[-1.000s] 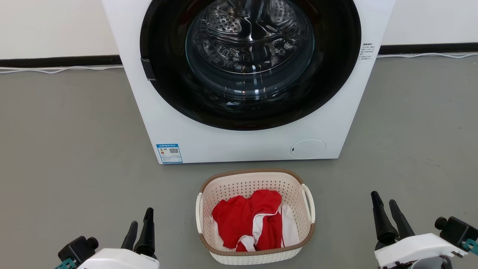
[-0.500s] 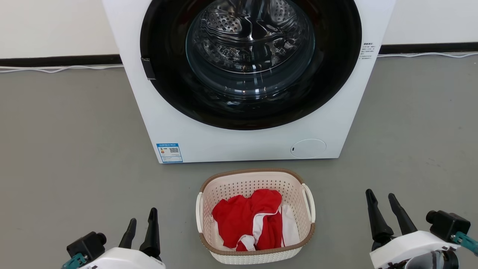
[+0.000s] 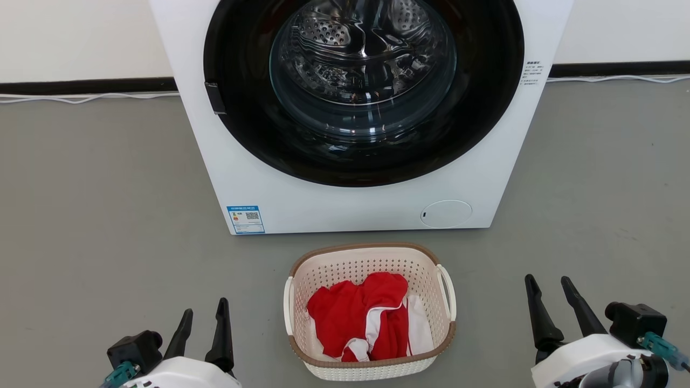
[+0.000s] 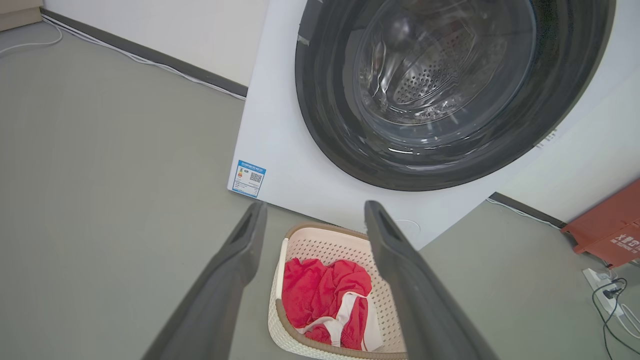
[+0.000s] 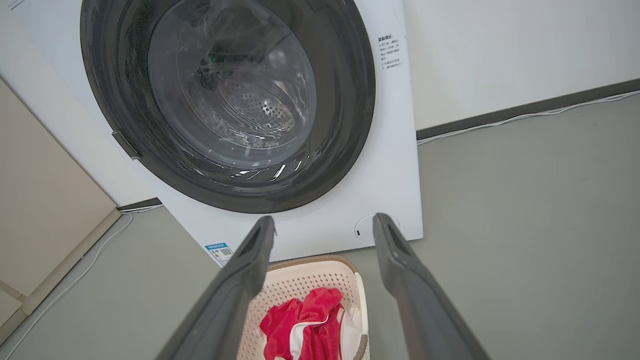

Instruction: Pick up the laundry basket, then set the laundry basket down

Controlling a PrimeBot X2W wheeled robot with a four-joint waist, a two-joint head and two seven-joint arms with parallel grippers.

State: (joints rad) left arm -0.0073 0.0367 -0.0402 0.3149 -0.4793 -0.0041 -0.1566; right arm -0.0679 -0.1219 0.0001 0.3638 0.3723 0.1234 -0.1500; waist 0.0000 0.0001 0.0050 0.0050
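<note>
The laundry basket (image 3: 360,264) stands on the grey floor just in front of the washing machine, cream and perforated with a brown rim and white side handles, holding red and white clothes (image 3: 366,318). My left gripper (image 3: 205,307) is open, low at the basket's left, well apart from it. Off to the basket's right my right gripper (image 3: 547,280) is open too, touching nothing. The left wrist view shows the basket (image 4: 320,245) between its fingers, farther off. In the right wrist view the basket (image 5: 305,280) lies low between the fingers.
A white front-loading washing machine (image 3: 334,210) with a dark round door stands right behind the basket. Cables run along the wall's dark skirting (image 3: 86,86). An orange-red object (image 4: 607,225) and a power strip (image 4: 600,280) lie to the machine's right.
Both grippers have drawn inward toward the basket and their fingers have stayed fully open. The left one has stayed at about the same height in the head view. The basket has stayed put.
</note>
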